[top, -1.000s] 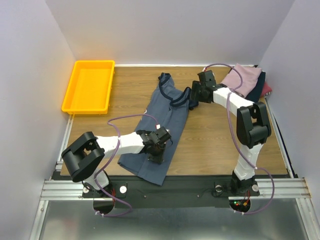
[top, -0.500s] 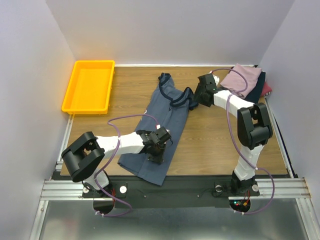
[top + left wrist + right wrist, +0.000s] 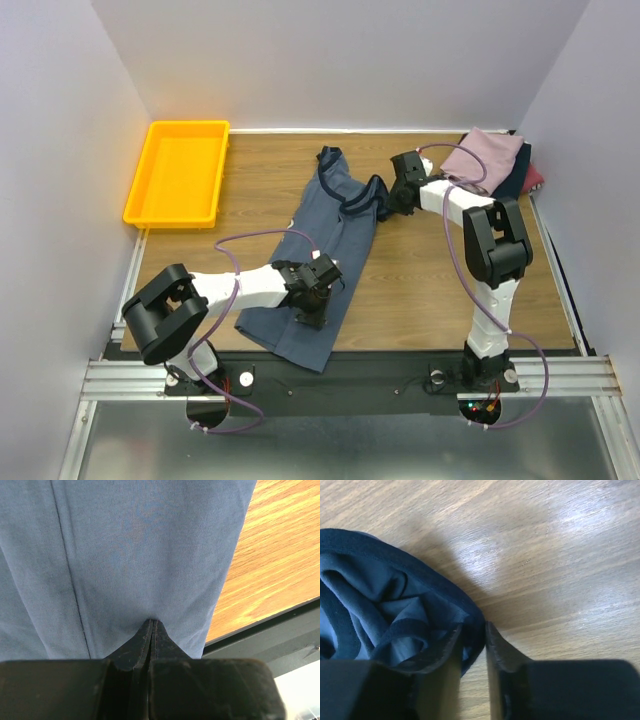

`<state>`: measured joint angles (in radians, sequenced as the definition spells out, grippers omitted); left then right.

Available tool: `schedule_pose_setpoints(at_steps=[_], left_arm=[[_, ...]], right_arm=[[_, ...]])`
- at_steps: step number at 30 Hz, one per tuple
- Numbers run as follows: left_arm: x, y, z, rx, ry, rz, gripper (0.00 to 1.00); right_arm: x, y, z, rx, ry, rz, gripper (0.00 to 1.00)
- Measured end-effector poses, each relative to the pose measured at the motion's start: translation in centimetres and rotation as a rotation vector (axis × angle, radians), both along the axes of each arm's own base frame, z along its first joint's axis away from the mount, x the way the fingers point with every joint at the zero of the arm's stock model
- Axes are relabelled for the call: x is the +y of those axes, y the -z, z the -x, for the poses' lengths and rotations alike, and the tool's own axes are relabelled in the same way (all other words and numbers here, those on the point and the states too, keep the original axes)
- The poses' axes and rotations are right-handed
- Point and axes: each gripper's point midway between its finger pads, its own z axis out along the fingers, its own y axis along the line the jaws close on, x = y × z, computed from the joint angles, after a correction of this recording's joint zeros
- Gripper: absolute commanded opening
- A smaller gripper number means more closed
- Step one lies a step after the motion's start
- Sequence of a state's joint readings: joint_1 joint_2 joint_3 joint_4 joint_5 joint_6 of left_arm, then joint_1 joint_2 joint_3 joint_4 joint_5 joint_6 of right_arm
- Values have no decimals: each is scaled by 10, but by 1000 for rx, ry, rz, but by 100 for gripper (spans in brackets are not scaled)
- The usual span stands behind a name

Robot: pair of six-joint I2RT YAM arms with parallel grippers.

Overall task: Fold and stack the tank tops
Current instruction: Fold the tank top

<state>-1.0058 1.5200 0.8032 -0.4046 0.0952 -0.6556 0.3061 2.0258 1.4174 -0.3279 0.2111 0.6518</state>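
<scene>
The slate-blue tank top (image 3: 335,225) with darker trim lies lengthwise on the table's middle, straps at the far end. My left gripper (image 3: 312,310) is near its hem; in the left wrist view the gripper (image 3: 152,623) is shut with its tips pinching the blue cloth (image 3: 145,550). My right gripper (image 3: 394,196) is at the right strap; in the right wrist view the gripper (image 3: 474,626) is closing at the dark-trimmed strap edge (image 3: 420,587). The mauve-pink top (image 3: 487,155) lies folded on the navy one (image 3: 515,182) and the maroon one (image 3: 536,178) at the far right.
A yellow plastic tray (image 3: 138,190) stands at the far left. Grey walls close in the table on three sides. The black table edge (image 3: 270,635) is just on the near side of the left gripper. Bare wood (image 3: 430,270) lies between the tank top and the right arm.
The right gripper has moved down toward the table onto the strap, and its forearm has swung upright. The left arm and the tank top have not moved.
</scene>
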Motion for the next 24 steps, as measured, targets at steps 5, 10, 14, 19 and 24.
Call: schedule_pose_setpoints(at_steps=[5,10,14,19,24], left_arm=[[1,0,1,3,1,0,0],[2,0,3,5,1,3,0],[4,0,5,11,1,5,0],[6,0,8,21,3,9,0],[6,1,11,33,5,11,0]], right_arm=[[-3,0,-2,-3,-2,19,6],[-7,-8,-33,-56,-31,96,6],[-15,-23,-57,-116,-63,185,5],[-21,-51,-87,-231,-128,247,4],[-17,-71,-109,-357,-224,298,5]])
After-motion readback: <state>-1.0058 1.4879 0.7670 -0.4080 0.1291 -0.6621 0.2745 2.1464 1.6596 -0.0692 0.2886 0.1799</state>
